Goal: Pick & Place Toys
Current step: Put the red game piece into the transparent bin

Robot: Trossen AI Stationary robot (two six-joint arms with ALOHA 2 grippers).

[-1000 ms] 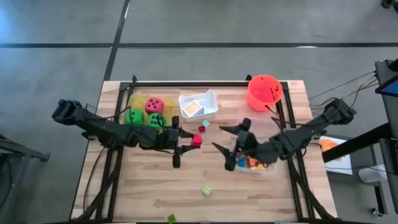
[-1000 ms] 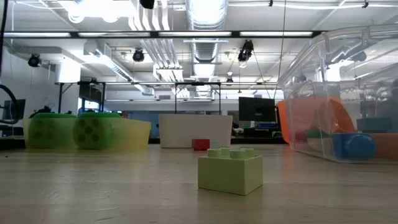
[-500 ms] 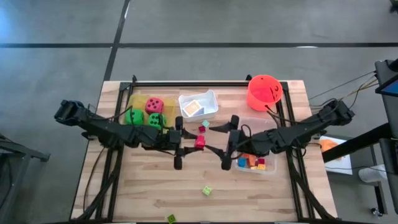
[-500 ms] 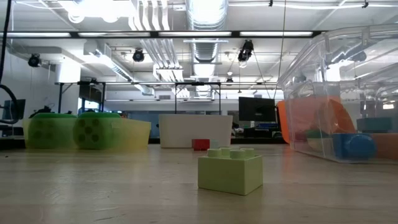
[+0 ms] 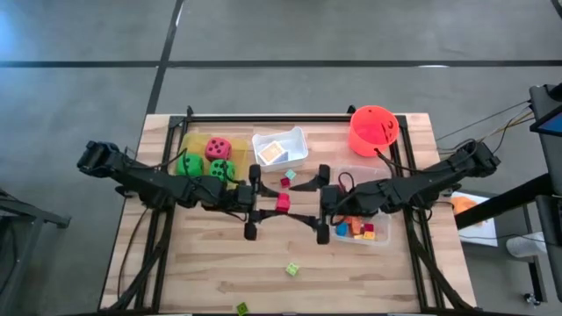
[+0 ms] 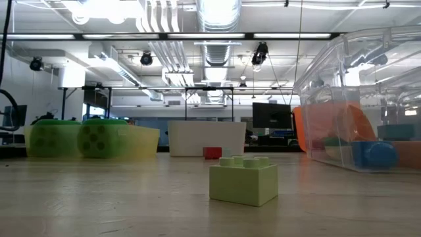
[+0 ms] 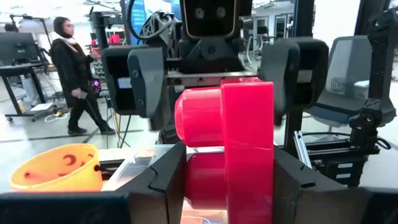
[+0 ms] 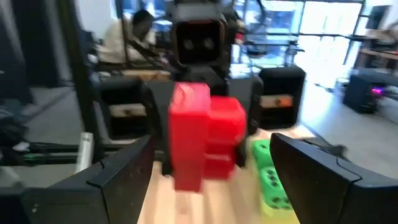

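A red brick [image 5: 283, 201] hangs above the table's middle with my left gripper [image 5: 270, 203] shut on it. The left gripper reaches in level from the table's left. My right gripper [image 5: 300, 203] faces it from the right, level and open. Its two fingers [image 8: 124, 180] stand on either side of the red brick [image 8: 205, 137], apart from it. A light green brick [image 5: 291, 269] lies on the wood nearer the front; it also shows as the light green brick [image 6: 243, 181] in the low view. Three dice sit in the yellow tray [image 5: 195, 142]. My left gripper pinches the red brick by two opposite sides [image 7: 193, 180] between its two fingers [image 7: 165, 183]. The fingers lie level and come from the table's left. The brick is lifted clear of the table, its round studs turned sideways.
A white tray [image 5: 294, 156] with a card stands at the back centre, and an orange-red bucket [image 5: 373, 130] at the back right. A clear tray [image 5: 373, 235] holds several bricks under the right arm. A small brick [image 5: 288, 176] and a green one [image 5: 241, 308] lie loose.
My right gripper has swung from above the clear tray toward the table's left and turned level, so that it now faces the left gripper with its fingers on either side of the red brick. The left gripper has kept its hold on the brick.
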